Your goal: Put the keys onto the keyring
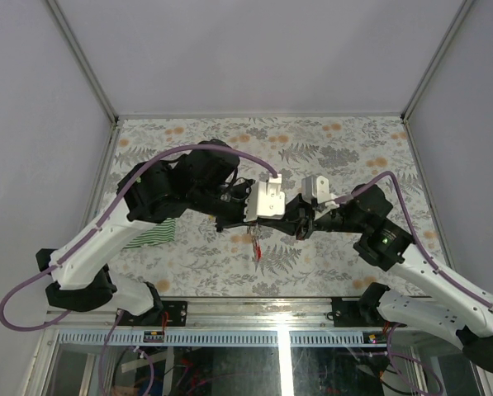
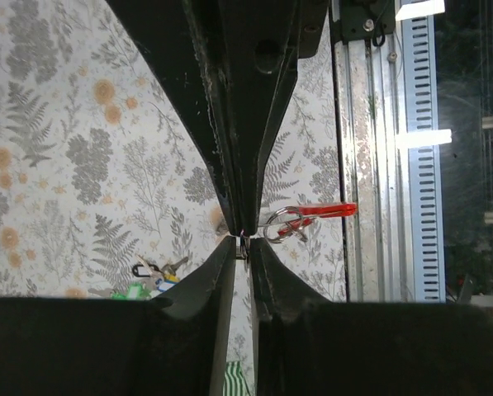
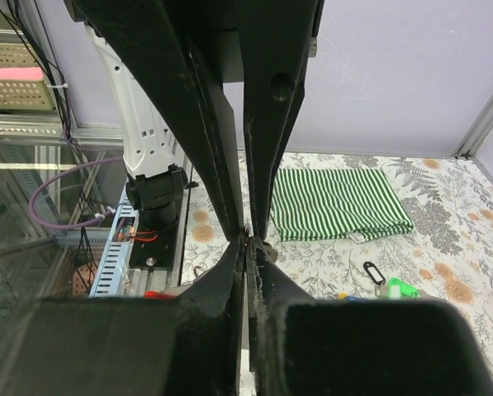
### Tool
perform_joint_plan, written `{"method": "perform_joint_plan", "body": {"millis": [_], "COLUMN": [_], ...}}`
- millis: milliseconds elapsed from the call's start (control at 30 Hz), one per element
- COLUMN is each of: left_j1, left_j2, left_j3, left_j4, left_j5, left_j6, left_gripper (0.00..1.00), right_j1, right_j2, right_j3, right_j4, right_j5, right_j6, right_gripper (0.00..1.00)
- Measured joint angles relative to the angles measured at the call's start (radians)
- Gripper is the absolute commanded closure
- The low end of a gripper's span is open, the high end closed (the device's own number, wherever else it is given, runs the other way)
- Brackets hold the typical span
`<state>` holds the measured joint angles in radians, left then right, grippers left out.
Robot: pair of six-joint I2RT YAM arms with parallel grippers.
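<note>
1. The left gripper point(image 2: 242, 247) and right gripper point(image 3: 248, 242) meet at the ring, the right squeezed shut and the left just opening.
2. The keys point(image 2: 157, 274) lie on the table point(image 2: 64, 165) below the ring, toward the cloth point(image 3: 337, 202), likely nearer the left gripper.

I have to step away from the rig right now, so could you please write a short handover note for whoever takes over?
Left end effector: just opening.
Right end effector: shut, tip to tip with it above the table.
Keyring, red tag, hangs where the tips meet; which one grips it is unclear.
Keys: loose on the table.
Done: ring lifted.
To do: thread the loose keys.
</note>
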<state>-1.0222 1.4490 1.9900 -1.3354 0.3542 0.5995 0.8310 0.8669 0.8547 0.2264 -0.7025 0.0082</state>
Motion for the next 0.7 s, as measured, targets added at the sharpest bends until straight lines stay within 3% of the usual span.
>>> {"method": "perform_joint_plan", "body": {"millis": [200,467,700], "left_j1": [0.0,-0.004,-0.004], "left_j2": [-0.163,-0.417,-0.512], "left_j3": [-0.192,-0.523,-0.69], "left_j4": [0.186,0.544,0.813], "left_j5": [0.008,0.055,0.063], "left_j6": [-0.011,-0.055,-0.141], "left_gripper": [0.74,0.73,0.74], "right_j1": [0.0,0.0,0.0], "right_j2": [-0.016,-0.05,-0.076], "right_j3": [0.0,0.029,0.034], "right_j4": [-0.01,0.003,0.034], "right_j5": [0.001,-0.002,-0.018], "right_j6": [0.004,0.03,0.056], "right_gripper": [1.0,1.0,1.0]}}
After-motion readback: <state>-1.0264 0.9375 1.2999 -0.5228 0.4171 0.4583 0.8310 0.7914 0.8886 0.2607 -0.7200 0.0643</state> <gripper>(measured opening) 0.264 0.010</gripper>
